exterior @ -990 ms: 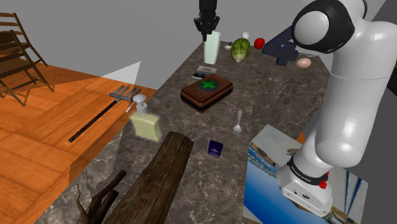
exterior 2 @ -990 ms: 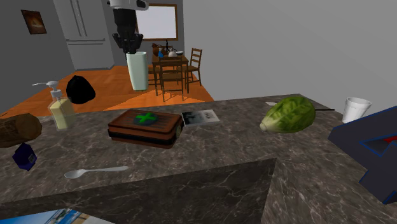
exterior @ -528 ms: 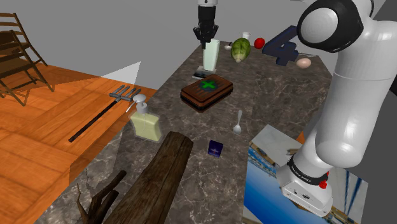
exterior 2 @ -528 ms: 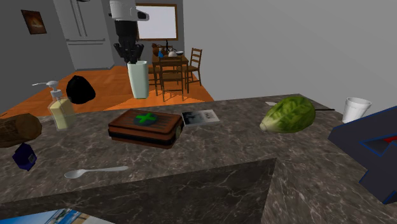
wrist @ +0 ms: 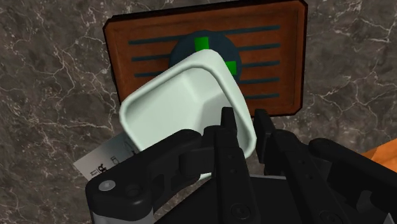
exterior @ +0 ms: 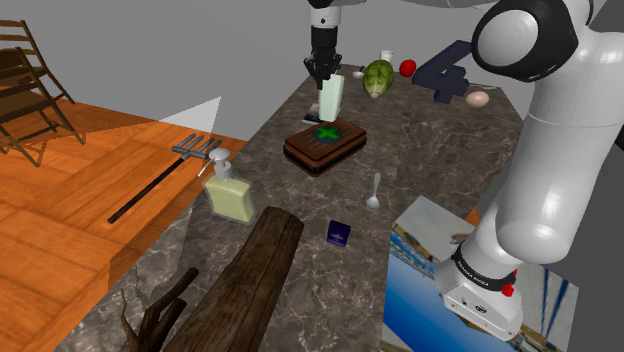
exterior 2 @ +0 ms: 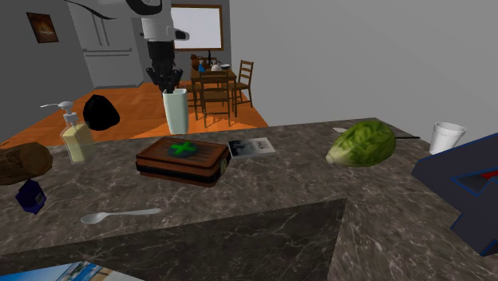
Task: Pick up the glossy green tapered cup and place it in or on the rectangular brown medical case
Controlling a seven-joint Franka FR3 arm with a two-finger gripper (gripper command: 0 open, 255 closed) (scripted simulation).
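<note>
Top centre of the shoulder view: the black gripper [exterior: 326, 72] clasps the rim of the pale green cup [exterior: 331, 98]. The cup hangs over the brown, green-crossed case [exterior: 325, 143].

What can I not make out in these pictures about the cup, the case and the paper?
- The bottom of the cup: wrist view, hidden by its own walls; the gap to the case is unclear.
- The green cross on the case: wrist view, mostly covered by the cup.
- The print on the paper: too small; the tool and cup cover part.
</note>
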